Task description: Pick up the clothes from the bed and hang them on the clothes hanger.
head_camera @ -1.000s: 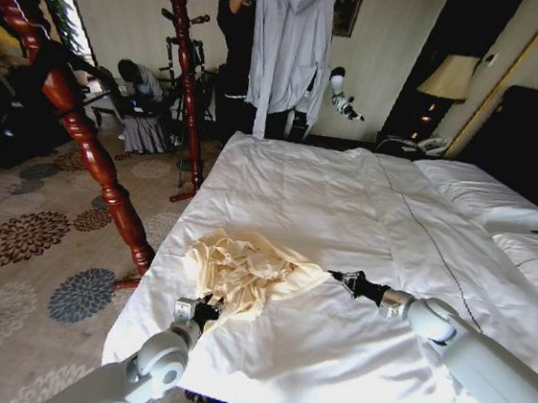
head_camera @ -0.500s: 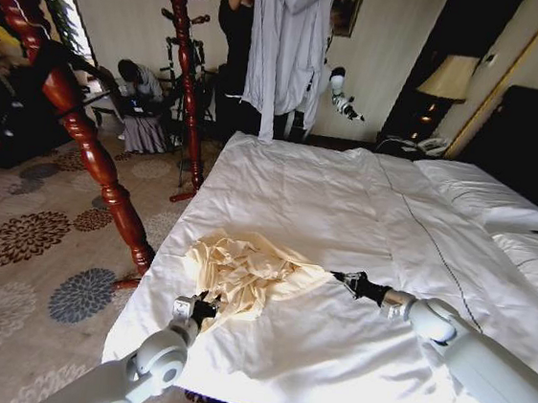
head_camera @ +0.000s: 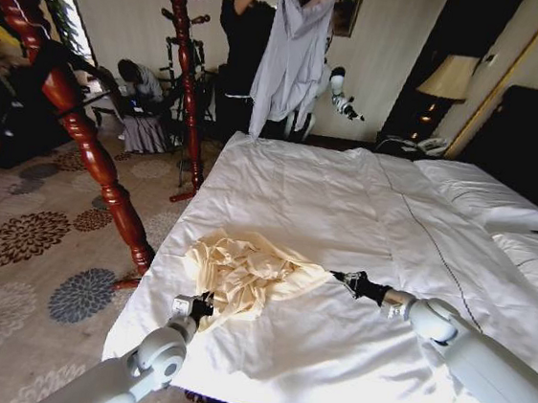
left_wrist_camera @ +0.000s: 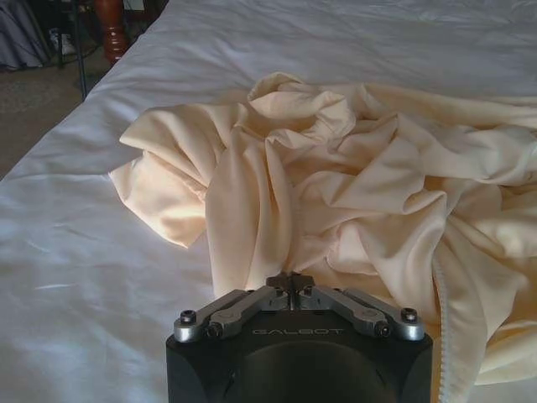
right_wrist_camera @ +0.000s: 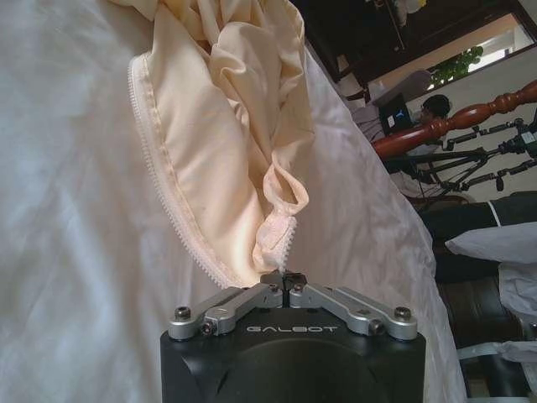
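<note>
The clothes lie as a crumpled cream-yellow heap on the near left part of the bed. My left gripper is at the heap's near edge. In the left wrist view this gripper is shut, with a fold of the clothes at its tips. My right gripper touches the heap's right corner. In the right wrist view the right gripper is shut on the zip-edged corner of the clothes. The clothes hanger is out of view.
A red-brown turned wooden post leans by the bed's left side, and a similar coat stand stands farther back. A person at the bed's far end holds up a grey-lavender garment. White pillows lie at the right.
Both arms have stayed almost still; the left gripper has crept slightly toward the heap. The person at the back has swung the grey garment up and sideways.
</note>
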